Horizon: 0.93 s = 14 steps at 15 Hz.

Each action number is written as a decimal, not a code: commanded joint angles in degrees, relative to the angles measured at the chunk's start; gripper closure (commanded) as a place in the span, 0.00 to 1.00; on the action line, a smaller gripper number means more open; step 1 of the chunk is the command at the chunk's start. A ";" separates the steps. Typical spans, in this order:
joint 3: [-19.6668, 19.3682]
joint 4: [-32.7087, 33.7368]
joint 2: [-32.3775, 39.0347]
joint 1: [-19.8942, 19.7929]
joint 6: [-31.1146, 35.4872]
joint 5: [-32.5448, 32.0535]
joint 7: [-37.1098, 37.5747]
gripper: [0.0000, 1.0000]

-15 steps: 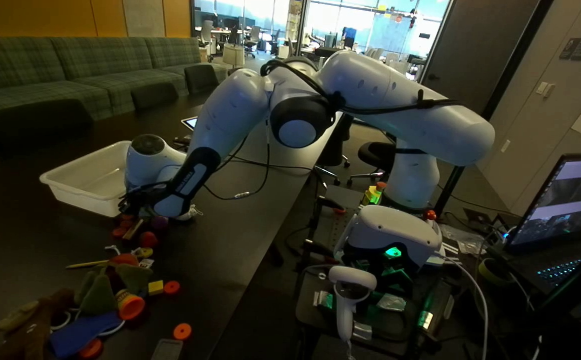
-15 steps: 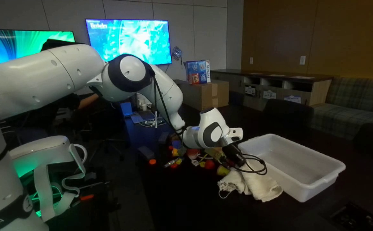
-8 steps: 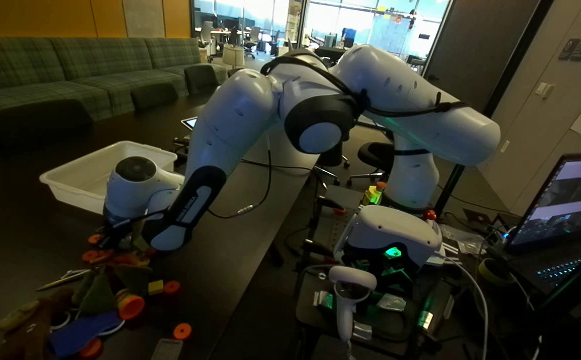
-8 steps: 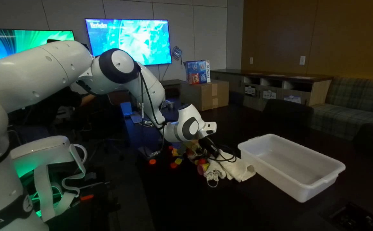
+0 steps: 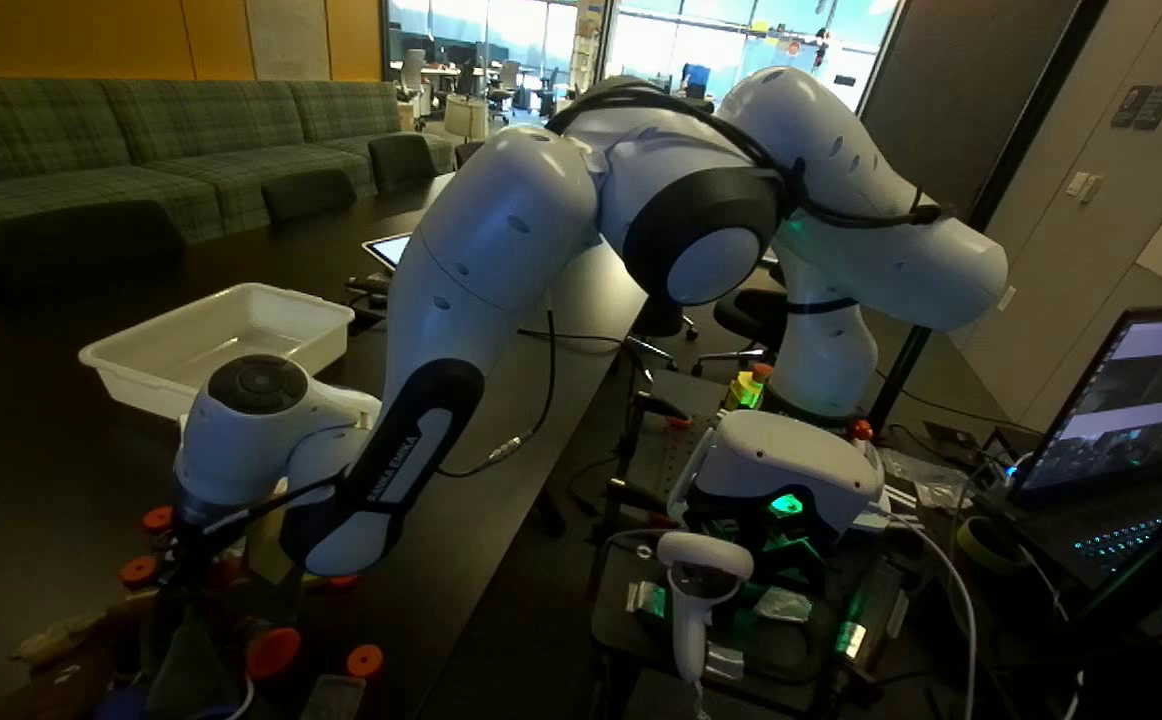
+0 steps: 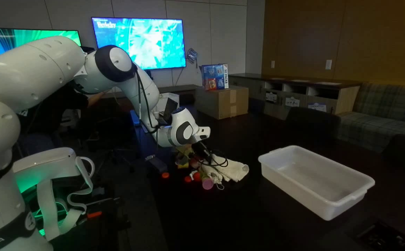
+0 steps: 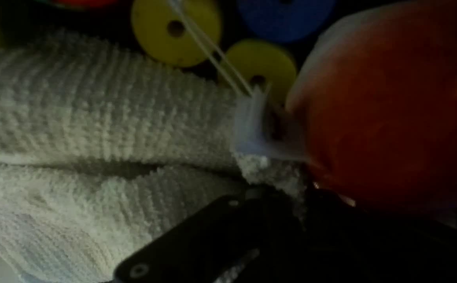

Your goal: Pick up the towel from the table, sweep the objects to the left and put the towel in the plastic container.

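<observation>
Towel (image 6: 235, 170) shifted farther from tub (image 6: 296, 190) — arm (image 5: 501, 230) arched low, pincer (image 7: 291, 196) clamped on towel

In an exterior view we see daylight glaring through the windows (image 5: 539, 24) behind the arm (image 5: 526, 215) and a pale sheen on the table (image 5: 596, 290) beneath it, while our wrist view is dim, shadowed and blurred

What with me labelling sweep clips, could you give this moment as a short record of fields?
Jaws: closed on cream ribbed cloth towel
Beside towel: two round yellow discs with centre holes, round blue disc
Destination: white translucent rectangular plastic tub, apart from towel
Surface: smooth black tabletop
Pending: towel not yet in tub
</observation>
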 commanded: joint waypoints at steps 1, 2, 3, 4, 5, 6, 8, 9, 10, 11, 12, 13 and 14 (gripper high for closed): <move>0.20 -7.66 -6.60 3.28 3.43 1.60 -0.85 0.94; -0.27 -9.83 -8.78 4.35 4.22 1.77 -1.11 0.94; -0.49 -11.69 -10.96 5.02 4.83 1.87 -1.60 0.94; -1.99 -12.72 -11.70 6.57 6.08 2.15 -1.10 0.94; -2.49 -14.28 -13.99 7.10 6.53 2.27 -1.56 0.94; -4.23 -16.04 -16.23 8.40 7.05 2.54 -1.38 0.94; -6.89 -18.74 -20.32 9.85 8.03 2.88 -2.03 0.94; -8.79 -20.49 -22.46 10.89 8.70 3.08 -2.14 0.94; -9.85 -21.17 -24.64 10.92 8.34 3.00 -2.83 0.94; -11.37 -21.88 -26.38 11.23 8.26 2.94 -3.23 0.94; -12.63 -22.45 -28.03 11.07 8.17 2.76 -3.60 0.94; -13.31 -22.00 -29.38 10.15 7.52 2.58 -4.07 0.93; -13.24 -21.79 -30.74 8.48 7.09 2.22 -5.03 0.94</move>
